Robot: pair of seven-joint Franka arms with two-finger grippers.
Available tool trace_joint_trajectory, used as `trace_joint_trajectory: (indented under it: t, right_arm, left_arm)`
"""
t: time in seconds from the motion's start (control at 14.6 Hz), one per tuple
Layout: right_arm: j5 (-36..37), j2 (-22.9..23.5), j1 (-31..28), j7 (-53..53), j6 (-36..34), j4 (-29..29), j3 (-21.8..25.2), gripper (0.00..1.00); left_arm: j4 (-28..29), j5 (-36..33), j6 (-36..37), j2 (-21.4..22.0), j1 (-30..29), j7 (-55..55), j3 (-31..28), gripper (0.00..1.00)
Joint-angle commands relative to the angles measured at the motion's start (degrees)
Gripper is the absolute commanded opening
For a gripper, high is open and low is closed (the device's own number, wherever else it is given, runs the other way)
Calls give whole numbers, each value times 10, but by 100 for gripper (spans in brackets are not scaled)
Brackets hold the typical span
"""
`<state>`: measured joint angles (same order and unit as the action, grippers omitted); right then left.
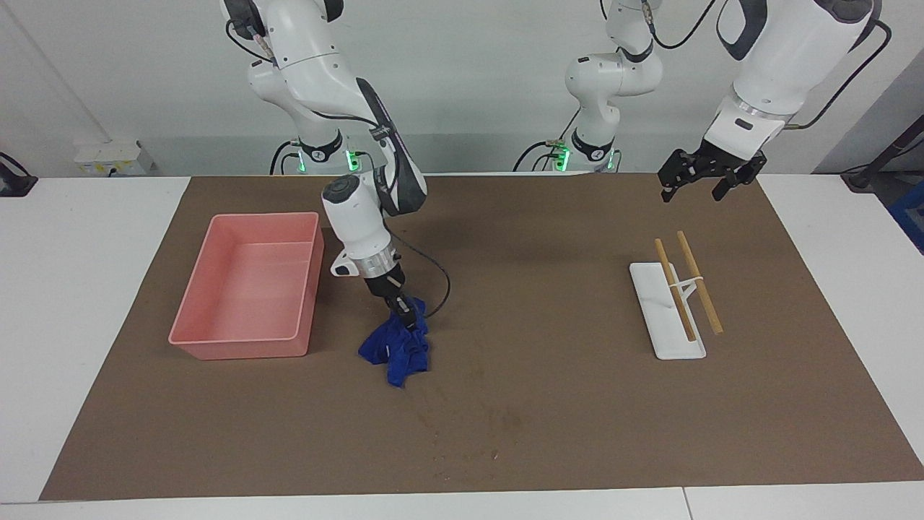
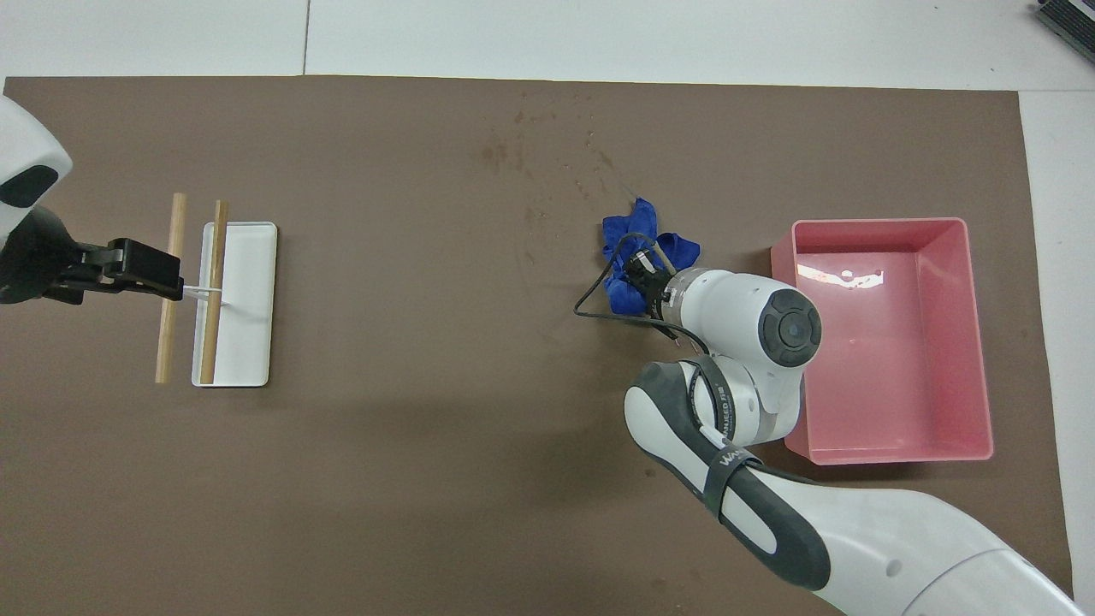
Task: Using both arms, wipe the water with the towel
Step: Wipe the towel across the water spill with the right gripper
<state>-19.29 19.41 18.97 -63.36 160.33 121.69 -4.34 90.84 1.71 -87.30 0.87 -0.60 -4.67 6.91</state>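
**Right hand pressing towel beside the bin**

The right hand point(image 1: 404, 315) is clamping the top of the blue towel point(image 1: 393, 349), which is trailing onto the brown mat point(image 1: 548, 404) beside the pink bin point(image 1: 245, 285). Faint wet marks point(image 1: 498, 419) are lying farther from the robots than the towel, toward the left arm's end, so the wipe likely has to go that way with nothing blocking. The left hand point(image 1: 696, 189) is waiting, fingers spread and empty, above the mat near the white rack with two wooden bars.
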Motion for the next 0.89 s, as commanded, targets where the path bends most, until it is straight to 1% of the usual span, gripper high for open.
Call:
trace_joint_trajectory:
  t: [0.0,0.14,0.21,0.41,0.48,0.69,0.82]
  right_arm:
    - [-1,-20,-9,-5,-116,53,-4,0]
    - [4,-29,-9,-1,-168,55,-3,0]
    - [5,-33,-10,0,-180,59,-3,0]
    - [6,-40,-14,3,-181,81,-2,0]
    - [6,-42,-18,7,-182,86,-1,0]
    - [6,-53,-38,21,-199,99,-1,0]
    - [7,-61,-53,33,-216,106,-1,0]
  left_arm:
    - [-25,0,19,-10,-7,11,2,100]
    - [-19,-8,13,-9,-8,36,2,100]
    - [-18,-8,13,-8,-9,42,2,100]
    - [-17,-8,12,-7,-13,39,2,100]
    - [-8,-8,12,-4,-12,38,2,100]
    - [14,-8,17,8,-12,37,2,100]
    - [14,-8,15,8,-12,37,2,100]
